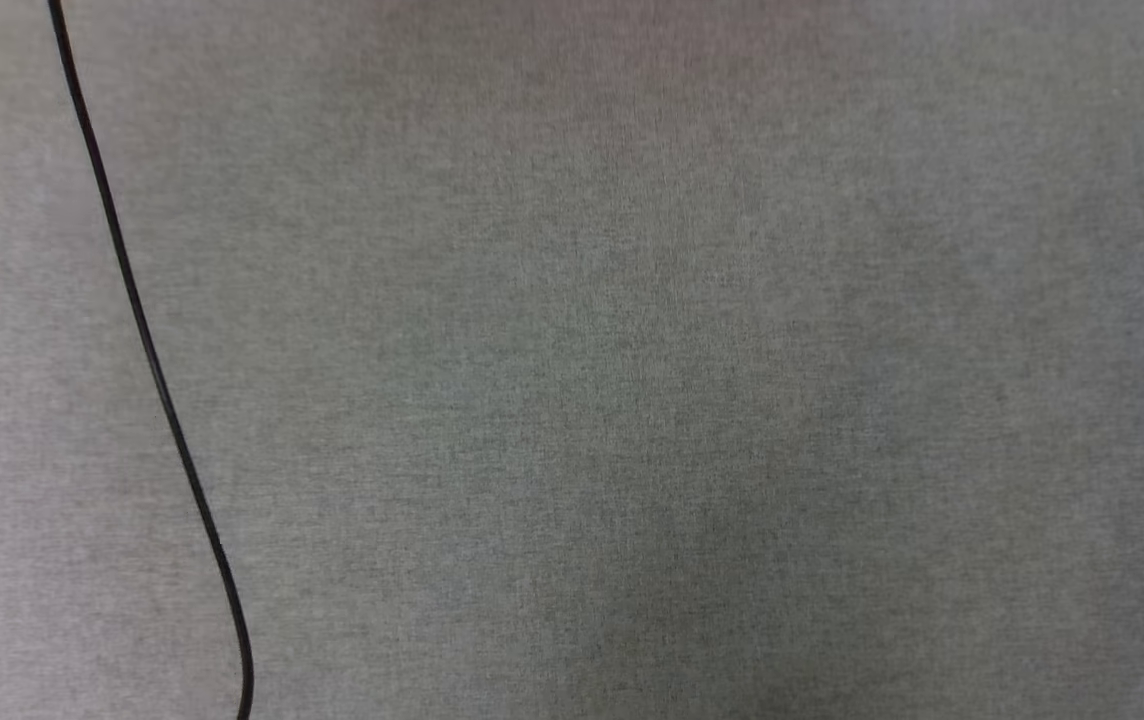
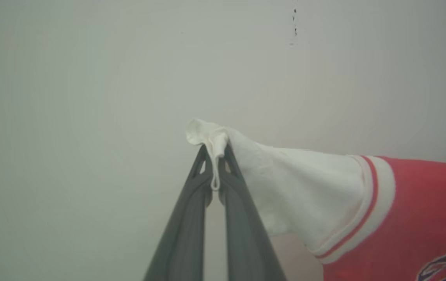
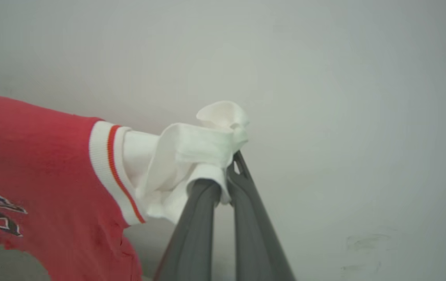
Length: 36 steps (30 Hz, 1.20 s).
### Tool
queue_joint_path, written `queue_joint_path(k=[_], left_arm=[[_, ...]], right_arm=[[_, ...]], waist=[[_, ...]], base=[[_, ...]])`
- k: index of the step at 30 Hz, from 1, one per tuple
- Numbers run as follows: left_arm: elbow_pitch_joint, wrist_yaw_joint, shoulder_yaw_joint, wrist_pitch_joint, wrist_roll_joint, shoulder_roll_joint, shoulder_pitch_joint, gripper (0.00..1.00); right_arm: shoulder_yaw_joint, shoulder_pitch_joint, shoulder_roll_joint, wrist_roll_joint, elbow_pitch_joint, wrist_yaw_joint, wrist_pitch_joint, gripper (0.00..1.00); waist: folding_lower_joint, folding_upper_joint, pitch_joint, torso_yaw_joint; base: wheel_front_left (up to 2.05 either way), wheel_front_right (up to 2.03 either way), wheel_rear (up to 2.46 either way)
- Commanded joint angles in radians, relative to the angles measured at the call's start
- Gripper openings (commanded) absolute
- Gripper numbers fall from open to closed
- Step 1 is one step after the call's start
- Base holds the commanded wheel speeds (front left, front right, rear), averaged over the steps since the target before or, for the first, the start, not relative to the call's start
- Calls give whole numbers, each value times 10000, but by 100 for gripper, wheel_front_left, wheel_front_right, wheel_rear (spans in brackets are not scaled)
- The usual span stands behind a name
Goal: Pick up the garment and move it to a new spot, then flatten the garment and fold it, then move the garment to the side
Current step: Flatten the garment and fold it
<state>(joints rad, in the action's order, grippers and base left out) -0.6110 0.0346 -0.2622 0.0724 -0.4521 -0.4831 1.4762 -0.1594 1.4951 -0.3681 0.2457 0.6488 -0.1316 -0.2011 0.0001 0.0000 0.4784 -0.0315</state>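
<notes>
The garment (image 2: 402, 203) hangs stretched sleeve to sleeve, left gripper (image 2: 216, 156) pinching one white sleeve, right gripper (image 3: 225, 175) pinching the other

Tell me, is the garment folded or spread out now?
Spread, not folded: the left claw and the right claw each pinch the garment at a white sleeve, and it hangs open between them.
</notes>
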Motion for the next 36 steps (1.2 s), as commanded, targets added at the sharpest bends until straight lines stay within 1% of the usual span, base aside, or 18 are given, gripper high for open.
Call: queue_joint_path(k=[1,4,9,13,17,19,22,26,31,36], left_arm=[[-143,34,4,167,9,53,174,0],[-474,93,22,466,-62,136,440,0],[-1111,254,-15,950,-193,372,280,0],[-1707,429,-82,1221,-358,565,-90,0],[-2195,629,-185,1458,-589,754,-698,0],[-2377,708,-127,1598,-747,819,-1177,0],[-2485,796,-11,1774,-1060,928,-2056,0],[-2207,859,104,1891,-1237,991,-3496,0],[-1339,786,515,1942,-1414,1060,-5568,0],[-200,560,1025,1947,-1453,1289,-7828,0]], right_arm=[[-92,207,117,-72,157,17,123,0],[-314,550,279,-94,431,17,359,0],[-683,596,557,150,971,17,783,0],[-1058,268,722,442,1396,16,1061,0],[-1505,-349,769,928,1622,17,1303,0],[-1790,-892,741,1269,1613,16,1373,0],[-2126,-1819,535,1787,1385,16,1559,0],[-2457,-3377,157,2503,805,16,1834,0],[-2519,-5461,-294,3162,6,16,2069,0],[-2116,-7483,-443,3548,-717,17,2239,0]], waist=[[-1,0,403,-52],[-1,0,819,-40],[-1,0,1353,-11],[-1,0,1596,36],[-1,0,1583,77],[-1,0,1437,109],[-1,0,1147,156],[-1,0,642,193],[-1,0,-26,172],[-1,0,-738,191]], base=[[0,0,0],[0,0,0],[0,0,0],[0,0,0],[0,0,0],[0,0,0],[0,0,0],[0,0,0],[0,0,0],[0,0,0]])
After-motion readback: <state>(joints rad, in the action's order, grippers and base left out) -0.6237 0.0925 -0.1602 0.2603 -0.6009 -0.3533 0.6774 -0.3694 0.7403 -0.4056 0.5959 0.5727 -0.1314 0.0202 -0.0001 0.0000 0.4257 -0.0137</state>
